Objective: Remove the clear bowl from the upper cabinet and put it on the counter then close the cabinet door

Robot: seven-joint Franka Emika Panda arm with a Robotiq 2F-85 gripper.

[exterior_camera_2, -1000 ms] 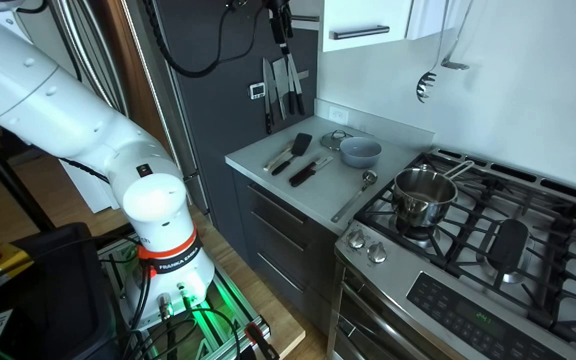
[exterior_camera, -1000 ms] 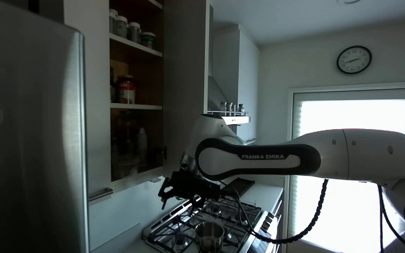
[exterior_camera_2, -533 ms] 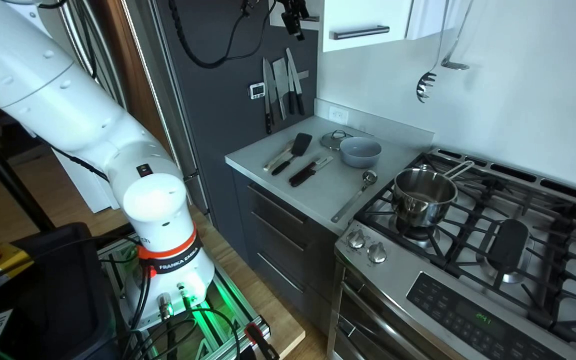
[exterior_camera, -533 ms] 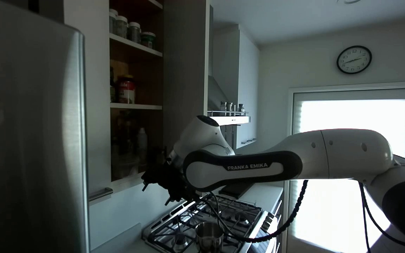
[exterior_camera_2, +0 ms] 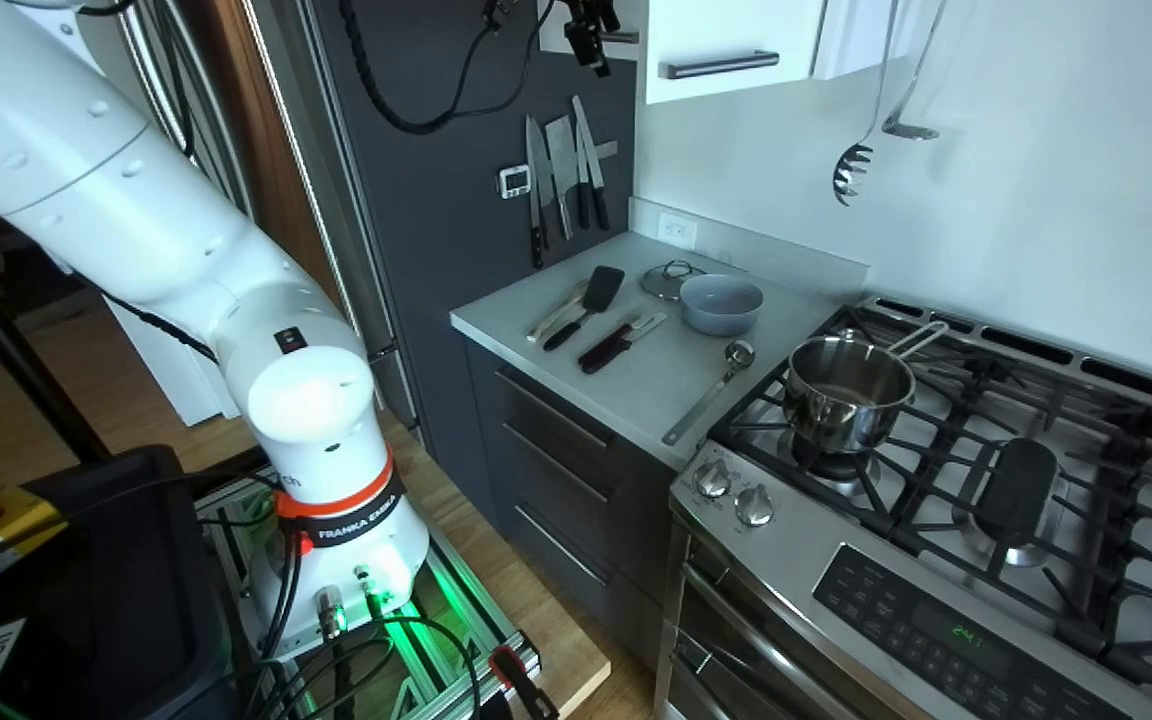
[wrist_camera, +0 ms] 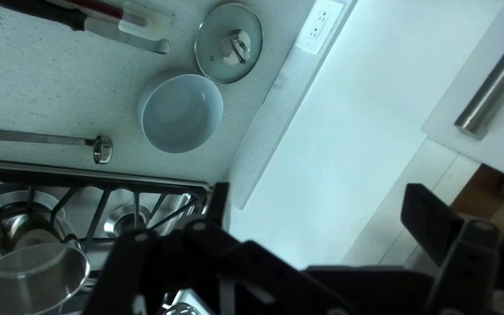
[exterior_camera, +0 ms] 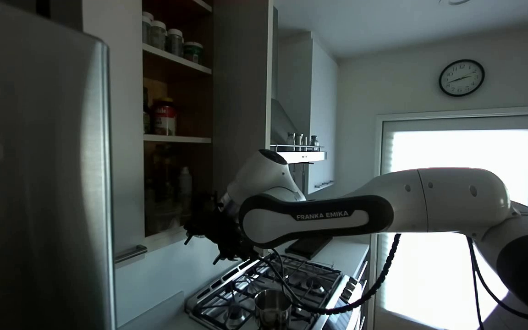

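1. Holds the gripper (wrist_camera: 316, 194) low in the wrist view, jaws well apart with nothing between; presumably spread so as to straddle something broad.

2. Hangs, in an exterior view, left of centre and below mid-height, near the lower edge of the upper cabinet (exterior_camera: 195, 105); perhaps posed there to enter from the front and beneath. Leaves true depth hard to judge, being dark against dark.

3. Appears to have the clear bowl (exterior_camera: 167, 216) in the lowest visible compartment, left of centre in the same frame, near a pale bottle (exterior_camera: 185, 185); too dim for certainty. Judged not yet taken out, and likely stored that low for easy reach.

4. Shows the cabinet door (exterior_camera: 241, 91) swung outward, upper middle of that frame; left so, most likely, to open a way inside. By the task's order, to be closed last.

5. Carries, on the counter (exterior_camera_2: 636, 395) near mid-frame in an exterior view, an opaque pale bowl (exterior_camera_2: 721, 305), a glass lid (exterior_camera_2: 661, 283) and a ladle (exterior_camera_2: 706, 397). Groups bowl and lid side by side toward the wall (exterior_camera_2: 756, 170), perhaps to spare the front for work.

6. Rests the steel pot (exterior_camera_2: 841, 410) on the stove (exterior_camera_2: 791, 545), right of centre, handle aimed at the upper right; perhaps turned wallward so as not to snag.

7. Calls next, in all likelihood, for a rise to the compartment and a level pull outward. Could knock the pale bottle on the way.
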